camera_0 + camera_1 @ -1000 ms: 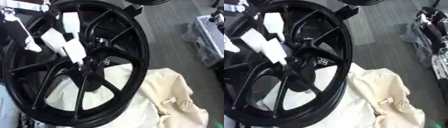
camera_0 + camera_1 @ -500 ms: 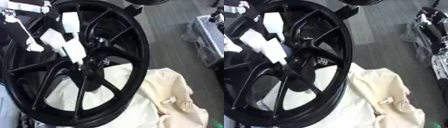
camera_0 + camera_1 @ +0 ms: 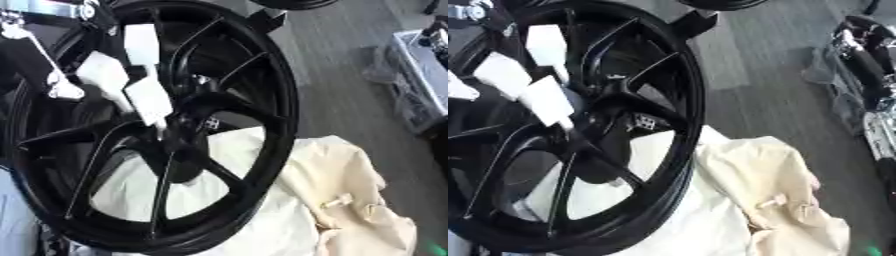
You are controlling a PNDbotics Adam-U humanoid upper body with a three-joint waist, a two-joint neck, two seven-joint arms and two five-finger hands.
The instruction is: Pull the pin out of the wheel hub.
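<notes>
The black wheel (image 3: 254,75) fills the left and centre of the frame, tilted, its lower rim over a cream cloth (image 3: 332,195) at lower right. We judge it heavy and stiff, unlikely to shift under a pull.

Our left hand (image 3: 131,87) comes in from upper left, white-padded fingers together at the hub (image 3: 188,130); whether they clamp anything we cannot tell.

The pin itself we cannot make out; it should be small, rigid, perhaps slippery, best pinched at its exposed end and drawn straight out.
</notes>
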